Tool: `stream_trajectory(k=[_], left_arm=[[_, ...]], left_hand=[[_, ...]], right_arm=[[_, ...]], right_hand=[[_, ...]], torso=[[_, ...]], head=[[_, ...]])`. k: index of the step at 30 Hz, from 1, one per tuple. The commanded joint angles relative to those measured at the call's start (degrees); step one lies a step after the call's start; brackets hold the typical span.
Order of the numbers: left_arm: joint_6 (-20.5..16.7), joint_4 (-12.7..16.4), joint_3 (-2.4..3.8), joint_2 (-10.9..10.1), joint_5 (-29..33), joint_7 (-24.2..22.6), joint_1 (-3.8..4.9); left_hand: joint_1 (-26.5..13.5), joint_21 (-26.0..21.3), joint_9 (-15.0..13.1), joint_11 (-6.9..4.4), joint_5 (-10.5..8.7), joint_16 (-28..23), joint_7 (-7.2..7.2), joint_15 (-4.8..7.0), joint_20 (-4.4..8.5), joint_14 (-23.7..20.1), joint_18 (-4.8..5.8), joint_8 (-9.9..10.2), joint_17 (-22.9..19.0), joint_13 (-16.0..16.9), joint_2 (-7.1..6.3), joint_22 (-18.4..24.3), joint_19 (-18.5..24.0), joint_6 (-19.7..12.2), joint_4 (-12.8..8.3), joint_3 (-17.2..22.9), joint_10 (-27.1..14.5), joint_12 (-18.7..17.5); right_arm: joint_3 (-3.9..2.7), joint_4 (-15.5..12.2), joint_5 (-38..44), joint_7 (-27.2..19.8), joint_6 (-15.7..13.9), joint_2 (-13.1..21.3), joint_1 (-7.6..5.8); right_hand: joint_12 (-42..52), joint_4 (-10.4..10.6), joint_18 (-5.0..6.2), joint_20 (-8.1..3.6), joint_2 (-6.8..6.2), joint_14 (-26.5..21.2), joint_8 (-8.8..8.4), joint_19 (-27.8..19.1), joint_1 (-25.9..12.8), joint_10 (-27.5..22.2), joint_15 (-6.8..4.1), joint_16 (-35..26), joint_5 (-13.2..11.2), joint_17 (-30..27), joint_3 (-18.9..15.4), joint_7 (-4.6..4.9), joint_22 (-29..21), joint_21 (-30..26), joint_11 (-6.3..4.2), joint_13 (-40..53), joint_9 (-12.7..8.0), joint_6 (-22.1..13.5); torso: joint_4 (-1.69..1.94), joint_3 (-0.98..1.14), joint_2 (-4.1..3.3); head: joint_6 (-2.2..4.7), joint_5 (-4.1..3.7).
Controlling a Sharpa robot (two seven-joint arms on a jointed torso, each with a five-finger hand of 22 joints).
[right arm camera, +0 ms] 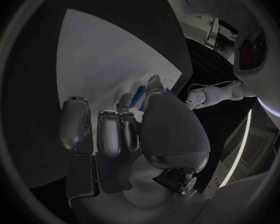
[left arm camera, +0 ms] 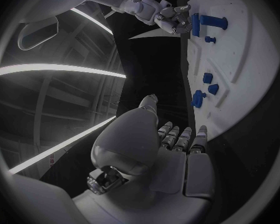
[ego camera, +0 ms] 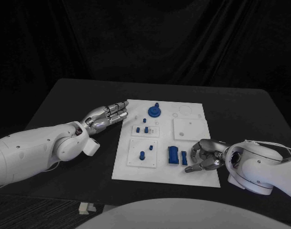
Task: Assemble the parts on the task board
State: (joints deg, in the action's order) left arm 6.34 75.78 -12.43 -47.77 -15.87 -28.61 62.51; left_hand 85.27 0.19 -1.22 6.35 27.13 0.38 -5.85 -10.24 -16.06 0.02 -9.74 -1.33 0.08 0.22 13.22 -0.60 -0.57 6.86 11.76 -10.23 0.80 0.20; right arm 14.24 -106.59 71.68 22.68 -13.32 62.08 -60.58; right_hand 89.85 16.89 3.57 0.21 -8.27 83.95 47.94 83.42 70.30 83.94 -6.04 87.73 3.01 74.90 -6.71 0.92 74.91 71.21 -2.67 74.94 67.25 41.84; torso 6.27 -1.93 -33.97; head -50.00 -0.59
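The white task board (ego camera: pixel 186 130) lies in the middle of the table. On it are a round blue part (ego camera: pixel 155 111) at the far end, two small blue parts (ego camera: pixel 142 129) in the middle, and a blue block (ego camera: pixel 173 154) with a slim blue part (ego camera: pixel 184 157) beside it near the front. My right hand (ego camera: pixel 205 156) hovers over the board's front right, fingers curled and apart, fingertips (right arm camera: pixel 154 82) right beside the slim part (right arm camera: pixel 140 96); no grip shows. My left hand (ego camera: pixel 107 114) is stretched flat, holding nothing, just off the board's left edge.
More small blue parts (ego camera: pixel 144 153) sit in the front left plate of the board. A square white plate (ego camera: pixel 190 128) lies on the board's right side. Bare black table (ego camera: pixel 70 102) surrounds the board.
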Motion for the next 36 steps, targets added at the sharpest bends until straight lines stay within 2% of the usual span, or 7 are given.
stream_trajectory(k=[1, 5, 8, 15, 23, 32, 36], left_arm=[[0.50, 0.12, 0.05, -0.04, 0.33, -0.74, -0.16], [0.41, -0.01, 0.05, -0.05, 0.33, -0.78, -0.23], [0.36, -0.14, 0.05, 0.02, 0.33, -0.85, -0.33], [0.48, -0.10, 0.05, 0.09, 0.33, -0.91, -0.69], [0.36, 0.17, 0.05, -0.23, 0.33, -1.02, -0.99], [0.26, 0.48, 0.05, -0.45, 0.33, -1.14, -1.06], [0.26, 0.48, 0.05, -0.46, 0.33, -1.16, -1.06]], left_hand=[[0.09, 0.31, -0.05, 0.26, 0.34, -0.38, -0.40, -0.08, -0.41, -0.02, -0.36, -0.23, -0.08, 0.06, 0.53, -0.06, -0.04, 0.14, -0.35, 0.09, 0.05, 0.09], [0.13, 0.32, -0.08, 0.30, 0.37, -0.38, -0.41, -0.07, -0.42, -0.02, -0.36, -0.27, -0.08, 0.06, 0.49, -0.07, -0.05, 0.30, -0.45, 0.13, 0.05, 0.08], [0.13, 0.32, -0.08, 0.30, 0.37, -0.38, -0.41, -0.07, -0.42, -0.02, -0.36, -0.27, -0.08, 0.06, 0.49, -0.07, -0.05, 0.30, -0.45, 0.13, 0.05, 0.08], [0.15, 0.33, -0.10, 0.29, 0.40, -0.38, -0.50, -0.07, -0.43, -0.02, -0.37, -0.30, -0.08, 0.07, 0.46, -0.07, -0.05, 0.41, -0.54, 0.17, 0.09, 0.09], [0.17, 0.33, -0.11, 0.31, 0.43, -0.38, -0.55, -0.07, -0.43, -0.02, -0.37, -0.33, -0.08, 0.07, 0.45, -0.08, -0.06, 0.50, -0.61, 0.21, 0.08, 0.09], [0.17, 0.33, -0.11, 0.31, 0.43, -0.38, -0.55, -0.07, -0.43, -0.02, -0.37, -0.33, -0.08, 0.07, 0.45, -0.08, -0.06, 0.50, -0.61, 0.21, 0.08, 0.09], [0.17, 0.35, -0.12, 0.32, 0.45, -0.38, -0.61, -0.10, -0.45, -0.02, -0.38, -0.34, -0.08, 0.08, 0.43, -0.10, -0.08, 0.53, -0.69, 0.24, 0.13, 0.10]], right_arm=[[-0.03, -0.69, 0.38, -1.60, -2.60, 0.80, 0.05], [-0.05, -1.24, 0.38, -2.00, -4.32, 1.94, -0.34], [-0.06, -1.22, 0.10, -2.20, -5.14, 2.51, -0.98], [-0.04, -0.30, -0.65, -1.63, -3.93, 2.05, -1.36], [-0.02, 0.76, -0.85, -0.69, -2.95, 0.88, -0.93], [-0.01, 1.93, -0.88, 0.01, -3.24, -0.65, -0.30], [-0.01, 2.10, -0.88, 0.33, -3.18, -1.01, -0.21]], right_hand=[[0.15, 0.05, 0.58, 0.02, -0.39, 5.18, 0.44, -0.57, -0.97, 6.06, -0.17, 0.33, -0.14, 10.69, -0.95, -0.02, 9.47, -0.44, -0.28, 15.06, 0.23, -0.69], [0.15, 0.06, 0.58, 0.02, 0.46, 5.18, 0.78, -0.55, -2.70, 6.06, -0.18, 0.33, -0.15, 10.68, -1.73, -0.06, 9.48, -0.52, -0.31, 15.06, 0.44, -0.79], [0.15, -0.20, 0.56, 0.01, 3.22, 5.20, 1.00, -0.47, -3.69, 6.06, -0.21, 0.39, -0.14, 10.80, -1.20, -0.13, 9.52, -0.46, -0.35, 15.06, 0.49, -0.68], [0.15, -1.29, 0.55, 0.04, 6.41, 5.22, 1.41, -0.33, -0.89, 6.06, -0.19, 0.44, 0.09, 10.91, -0.25, -0.16, 9.58, -0.43, -0.35, 15.06, 0.51, -0.35], [0.15, -1.80, 0.58, 0.05, 6.84, 5.24, 1.60, -0.36, 0.12, 6.06, -0.18, 0.48, 0.15, 11.00, -0.26, -0.16, 9.55, -0.60, -0.34, 15.06, 0.53, -0.17], [0.15, -2.00, 0.61, 0.06, 6.98, 5.23, 1.71, -0.41, 0.49, 6.06, -0.18, 0.45, 0.16, 10.93, -0.28, -0.17, 9.51, -0.78, -0.34, 15.06, 0.56, -0.09], [0.15, -1.96, 0.63, 0.06, 6.87, 5.23, 1.75, -0.43, 0.37, 6.06, -0.19, 0.45, 0.15, 10.92, -0.45, -0.16, 9.49, -0.86, -0.33, 15.06, 0.58, -0.06]], torso=[[-0.04, 0.02, 0.09], [-0.06, 0.05, 0.16], [-0.08, 0.05, 0.28], [-0.10, 0.14, 0.94], [-0.21, 0.12, 1.84], [-0.45, 0.17, 1.91], [-0.09, 0.13, 1.68]], head=[[0.00, -0.08], [0.00, -0.32], [0.00, -0.54], [0.00, -0.73], [0.00, -0.69], [0.00, -0.25], [0.00, -0.35]])
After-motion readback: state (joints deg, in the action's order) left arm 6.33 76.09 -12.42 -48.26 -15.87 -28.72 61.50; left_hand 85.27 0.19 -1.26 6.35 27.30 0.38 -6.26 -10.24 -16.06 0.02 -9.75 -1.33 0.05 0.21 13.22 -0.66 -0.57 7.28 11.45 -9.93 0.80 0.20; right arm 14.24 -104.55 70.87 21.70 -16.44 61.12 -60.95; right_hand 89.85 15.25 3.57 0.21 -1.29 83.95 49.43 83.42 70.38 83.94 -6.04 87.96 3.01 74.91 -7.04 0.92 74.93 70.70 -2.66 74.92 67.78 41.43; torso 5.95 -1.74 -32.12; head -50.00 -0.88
